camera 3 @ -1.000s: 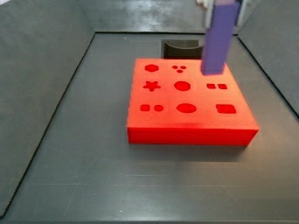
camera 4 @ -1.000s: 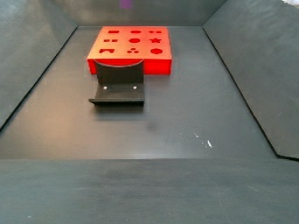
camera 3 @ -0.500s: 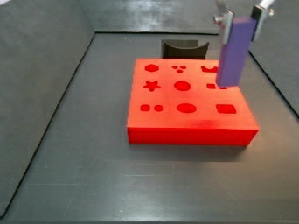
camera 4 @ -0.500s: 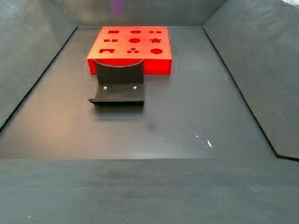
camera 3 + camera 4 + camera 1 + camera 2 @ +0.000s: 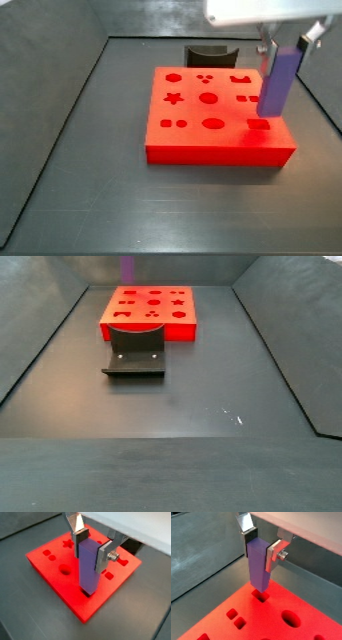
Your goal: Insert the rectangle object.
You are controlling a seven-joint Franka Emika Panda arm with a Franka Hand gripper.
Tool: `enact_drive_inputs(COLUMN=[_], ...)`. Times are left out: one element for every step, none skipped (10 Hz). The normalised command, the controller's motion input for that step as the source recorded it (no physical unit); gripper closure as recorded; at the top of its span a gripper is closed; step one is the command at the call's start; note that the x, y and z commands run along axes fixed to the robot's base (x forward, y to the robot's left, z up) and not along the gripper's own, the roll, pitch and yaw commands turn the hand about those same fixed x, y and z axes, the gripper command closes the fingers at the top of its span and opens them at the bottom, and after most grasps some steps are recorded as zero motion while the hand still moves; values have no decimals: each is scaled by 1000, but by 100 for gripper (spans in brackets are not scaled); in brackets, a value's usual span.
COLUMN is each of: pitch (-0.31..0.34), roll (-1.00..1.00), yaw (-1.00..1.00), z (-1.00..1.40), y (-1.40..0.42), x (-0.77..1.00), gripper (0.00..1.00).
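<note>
Gripping from both sides, the robot's silver two-finger tool [image 5: 91, 548] is clamped on the upper part of the long, slim purple-violet rectangular bar [image 5: 87, 566], which hangs straight down between the dark pads. In both wrist views the flat plates press on two opposite faces of the bar, and its lower end reaches well below the fingertips.

That bar looks stiff and light to me, a plain matte piece that should not bend or crush under the squeeze. Its faces are flat, so the pads have good purchase, and I would not expect it to slip unless it jams on the way in. Holding it high, as now, leaves the lower end free to go into a hole.

Below it sits the flat red block with shaped holes [image 5: 214, 130] on the dark grey bench [image 5: 94, 200]. In a wrist view the bar's lower tip [image 5: 260, 588] hovers right over a small rectangular hole [image 5: 261, 597], very near it, though I cannot tell whether it touches. In a side view the bar [image 5: 278, 82] stands upright above the rectangular hole [image 5: 259, 124] near the block's corner.
</note>
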Motion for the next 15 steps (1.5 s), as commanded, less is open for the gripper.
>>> enact_drive_inputs(pitch=[20,59,51,21,10,4,13,27,27,36,36,44,51,36,11], roll=[184,187,124,69,70,94,99,100,87,141,187,261,271,179,101], yaw=[-43,-46,-203,-231,-274,-314,-237,-189,-103,0,189,314,323,243,94], z=[-277,-151,-129,-120,-191,-166,-123,-103,-86,-166,-234,-266,-260,-217,-226], y=[0,0,0,0,6,0,0,0,0,0,0,0,0,0,-43], x=[526,109,0,-71,-223,-283,-214,-194,-83,0,140,217,223,186,106], gripper=[100,100,100,100,100,100,100,100,100,100,100,100,100,100,100])
